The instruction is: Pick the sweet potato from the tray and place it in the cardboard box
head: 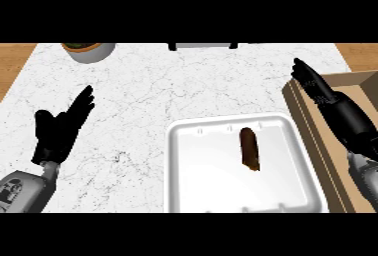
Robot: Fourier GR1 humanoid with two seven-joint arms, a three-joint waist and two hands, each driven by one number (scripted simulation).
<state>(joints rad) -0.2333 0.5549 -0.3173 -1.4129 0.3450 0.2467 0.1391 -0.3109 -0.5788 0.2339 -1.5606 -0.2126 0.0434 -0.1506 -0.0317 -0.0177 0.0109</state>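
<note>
The white tray (193, 170) at lower centre holds the sweet potato (250, 148), lower left of the spread right hand (313, 82) over the cardboard box (325, 145).

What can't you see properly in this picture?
- Inside of the cardboard box: the right hand and forearm cover it, and the head view's right edge cuts it off.
- Pot at top left: cut off by the top edge.
- Dark thing at top middle: mostly cut off, can't tell what.
</note>
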